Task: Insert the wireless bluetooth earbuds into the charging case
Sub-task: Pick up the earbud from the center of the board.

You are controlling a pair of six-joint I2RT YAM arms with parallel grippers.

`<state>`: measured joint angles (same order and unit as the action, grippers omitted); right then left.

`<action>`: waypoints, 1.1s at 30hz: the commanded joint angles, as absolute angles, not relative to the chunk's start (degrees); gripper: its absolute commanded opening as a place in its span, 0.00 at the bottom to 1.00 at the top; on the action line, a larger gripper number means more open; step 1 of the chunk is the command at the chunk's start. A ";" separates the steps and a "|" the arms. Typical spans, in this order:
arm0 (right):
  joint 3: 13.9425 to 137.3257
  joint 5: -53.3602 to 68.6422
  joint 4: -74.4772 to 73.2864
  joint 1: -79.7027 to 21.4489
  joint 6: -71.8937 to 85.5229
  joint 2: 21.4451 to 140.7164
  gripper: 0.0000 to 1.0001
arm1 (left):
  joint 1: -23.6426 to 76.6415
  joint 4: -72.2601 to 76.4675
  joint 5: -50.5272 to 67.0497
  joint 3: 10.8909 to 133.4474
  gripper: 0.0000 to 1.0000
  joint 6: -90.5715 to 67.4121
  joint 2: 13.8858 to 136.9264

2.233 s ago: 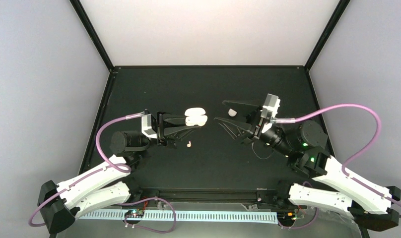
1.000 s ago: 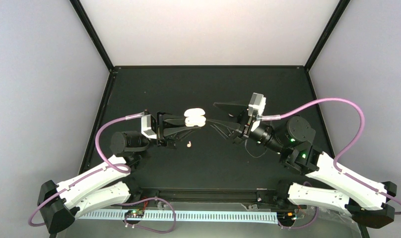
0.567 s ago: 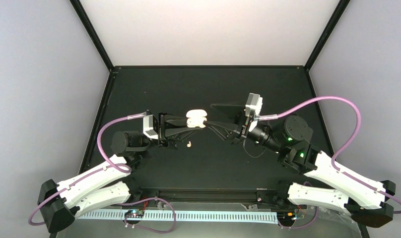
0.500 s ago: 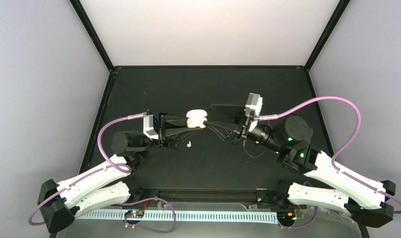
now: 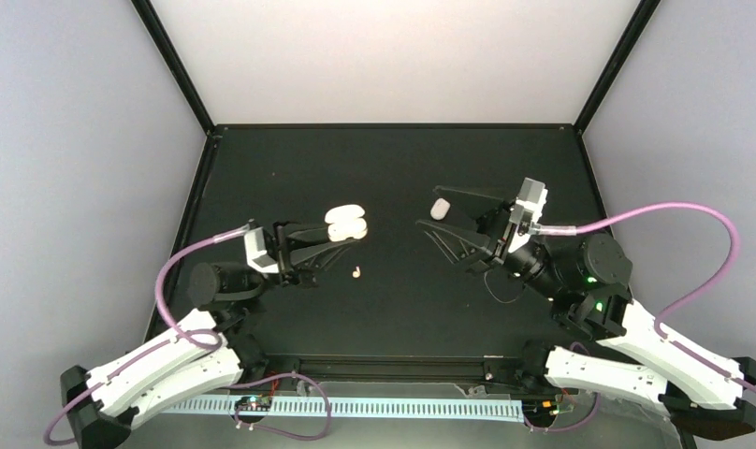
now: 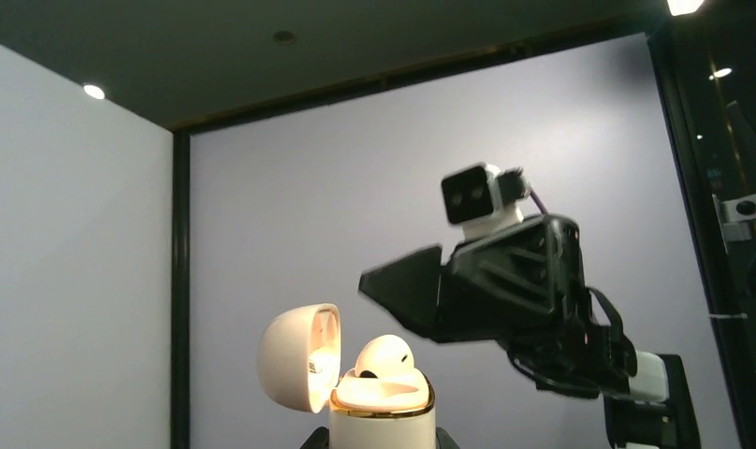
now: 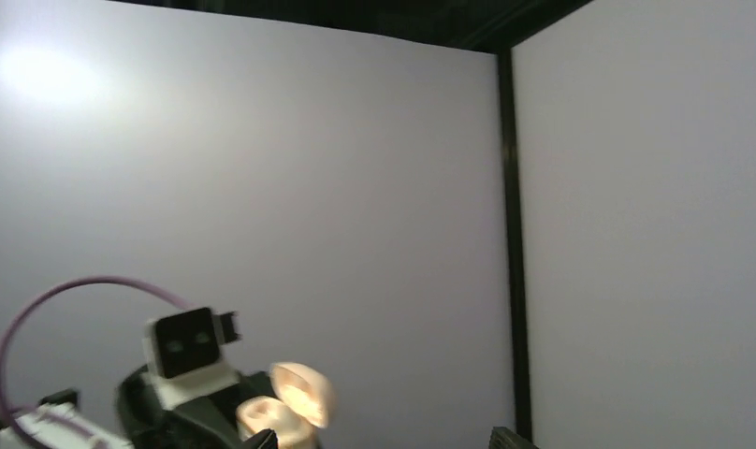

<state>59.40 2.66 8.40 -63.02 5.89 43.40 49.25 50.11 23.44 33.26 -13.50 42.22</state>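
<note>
One earbud [image 5: 356,273] is lying loose on the table [image 5: 262,168] in the top view, just on the near side of the charging case [image 5: 346,221]. The L gripper [image 5: 353,230] is pinching that case, apparently lifted off the surface. R gripper [image 5: 428,208] is hanging well apart to the right w/ fingers spread. A small white piece [image 5: 439,209] is showing btw them from above — can't tell if it's touching either. Step in hand, I'd judge, is fetching the next bud. That's calling for R to come down on the loose one, grip it w/o flicking it away, then line it up over the free socket.

L wrist view: the case is standing upright w/ its lid [image 6: 298,357] swung open to the left, glowing cream inside. A seated bud [image 6: 385,355] is poking up — possibly not fully home.

R wrist view: the case [image 7: 281,402] is showing low-left, small, lid open.
</note>
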 commanded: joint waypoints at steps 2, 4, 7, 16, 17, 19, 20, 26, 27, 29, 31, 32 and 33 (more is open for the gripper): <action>56.15 -7.16 6.49 -61.07 9.05 45.72 0.59 | 49.67 39.71 18.11 32.21 0.01 -9.83 33.26; 56.02 -5.74 4.85 -58.15 12.74 48.65 0.59 | 49.60 35.89 16.37 31.52 0.02 -10.04 29.91; 56.09 -2.90 2.67 -53.71 18.51 54.50 0.59 | 49.65 30.95 14.19 29.70 0.02 -10.40 24.87; 57.22 4.46 0.14 -50.50 24.12 77.58 0.57 | 49.62 18.04 9.31 25.30 0.02 -9.29 13.37; 57.00 4.84 0.53 -50.53 24.45 79.51 0.56 | 49.64 16.82 9.41 25.23 0.02 -8.90 12.67; 55.99 5.27 2.06 -50.60 25.33 82.74 0.55 | 49.57 14.54 9.68 25.22 0.02 -8.27 11.52; 55.58 5.46 2.48 -50.62 25.79 84.31 0.55 | 49.57 13.52 9.87 25.22 0.02 -7.96 11.01; 56.74 5.54 0.38 -50.86 26.12 92.53 0.53 | 49.59 9.29 10.43 25.05 0.02 -6.08 8.28; 57.39 5.89 -0.15 -50.89 26.07 93.92 0.53 | 49.57 8.72 10.38 25.00 0.01 -5.74 7.86; 58.75 6.59 -0.95 -51.25 26.10 96.62 0.51 | 49.64 7.75 10.37 24.90 0.01 -5.20 7.09; 60.26 6.99 -1.65 -51.84 26.04 98.98 0.51 | 49.59 6.91 10.37 24.72 0.01 -4.73 6.42; 61.16 7.05 -2.00 -52.12 25.95 100.15 0.51 | 49.61 6.49 10.36 24.70 0.02 -4.44 6.15; 62.04 6.78 -2.59 -52.46 25.82 101.29 0.50 | 49.62 6.10 10.38 24.63 0.02 -4.21 5.97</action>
<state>57.98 5.72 -0.67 -51.22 25.54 98.17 49.25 9.26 10.70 24.84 -6.26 7.38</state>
